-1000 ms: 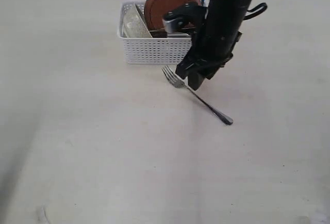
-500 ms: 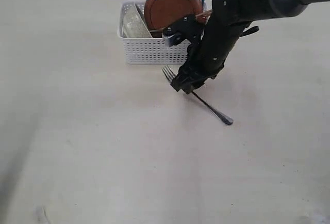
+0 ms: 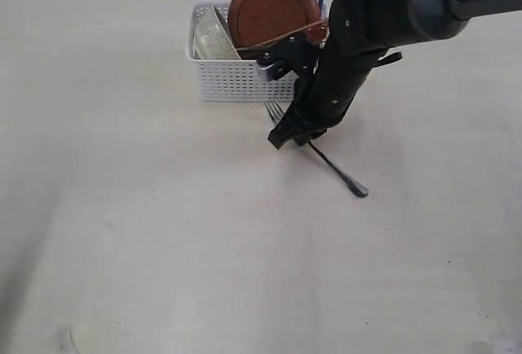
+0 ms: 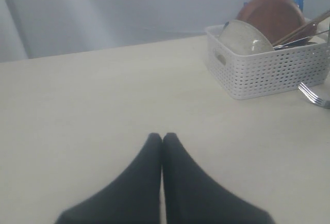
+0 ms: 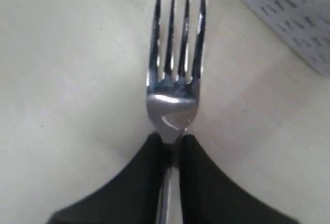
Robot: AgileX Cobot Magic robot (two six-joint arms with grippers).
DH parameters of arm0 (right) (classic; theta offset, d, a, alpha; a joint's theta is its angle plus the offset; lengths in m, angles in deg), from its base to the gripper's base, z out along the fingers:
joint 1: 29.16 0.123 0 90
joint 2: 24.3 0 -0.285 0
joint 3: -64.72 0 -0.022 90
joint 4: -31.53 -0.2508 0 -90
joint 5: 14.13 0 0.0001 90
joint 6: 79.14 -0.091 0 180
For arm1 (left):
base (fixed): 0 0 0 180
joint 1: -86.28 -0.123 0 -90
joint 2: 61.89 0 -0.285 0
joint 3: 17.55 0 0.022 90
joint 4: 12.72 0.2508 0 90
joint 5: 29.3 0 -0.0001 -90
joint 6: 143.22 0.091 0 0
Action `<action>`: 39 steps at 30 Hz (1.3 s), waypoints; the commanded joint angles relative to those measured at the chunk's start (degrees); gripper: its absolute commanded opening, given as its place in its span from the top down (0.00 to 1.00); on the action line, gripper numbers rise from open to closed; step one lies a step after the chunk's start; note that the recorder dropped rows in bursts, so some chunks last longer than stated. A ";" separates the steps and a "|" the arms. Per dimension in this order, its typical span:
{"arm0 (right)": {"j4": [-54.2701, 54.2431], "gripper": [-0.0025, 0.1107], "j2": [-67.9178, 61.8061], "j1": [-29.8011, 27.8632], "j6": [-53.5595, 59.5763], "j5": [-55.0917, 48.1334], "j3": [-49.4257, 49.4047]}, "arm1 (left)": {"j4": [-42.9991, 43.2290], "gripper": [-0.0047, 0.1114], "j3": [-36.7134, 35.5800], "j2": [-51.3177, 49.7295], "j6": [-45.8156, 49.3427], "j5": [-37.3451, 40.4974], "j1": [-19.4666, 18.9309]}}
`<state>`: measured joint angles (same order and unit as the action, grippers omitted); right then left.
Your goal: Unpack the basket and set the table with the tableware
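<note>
Steel fork [image 3: 338,176] x1, flat on desk [image 3: 163,240] just beside white basket [image 3: 236,83] x1. In the basket: plate [image 3: 269,7] x1, bowl [image 3: 210,37] x1, both on edge. Only right wrist view shows right claw [image 5: 172,144] pinching the fork's neck; exterior hides it. Only left wrist view shows left claw [image 4: 163,137], pressed together above desk. A second ago right claw hung spread above the fork; fork's tine end has since shifted slightly.

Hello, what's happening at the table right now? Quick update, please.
Right gripper shut on fork, at its neck. Left gripper shut, empty. Basket holds plate and bowl, fork on table beside it. Nothing blocking.
</note>
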<state>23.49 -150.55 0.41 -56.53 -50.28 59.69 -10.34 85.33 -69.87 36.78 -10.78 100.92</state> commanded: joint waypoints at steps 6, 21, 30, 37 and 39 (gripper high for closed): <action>-6.83 0.98 6.17 2.62 -15.21 -4.83 -4.81 | 0.15 0.96 -0.10 0.20 0.00 0.05 0.36; -23.90 0.98 17.61 6.85 -25.18 9.68 -24.54 | 0.15 0.96 -0.10 0.20 0.00 0.05 0.36; -23.89 0.98 14.04 8.64 -29.29 13.83 -23.48 | 0.15 0.96 -0.10 0.20 0.00 0.05 0.36; -23.44 0.98 9.52 8.80 -27.95 12.13 -16.88 | 0.15 0.96 -0.10 0.20 0.00 0.05 0.36; -23.78 0.98 8.56 8.80 -28.19 12.13 -16.08 | 0.15 0.96 -0.10 0.20 0.00 0.05 0.36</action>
<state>-0.37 -140.89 9.21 -85.14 -37.68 42.34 -10.34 85.33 -69.87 36.78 -10.78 100.92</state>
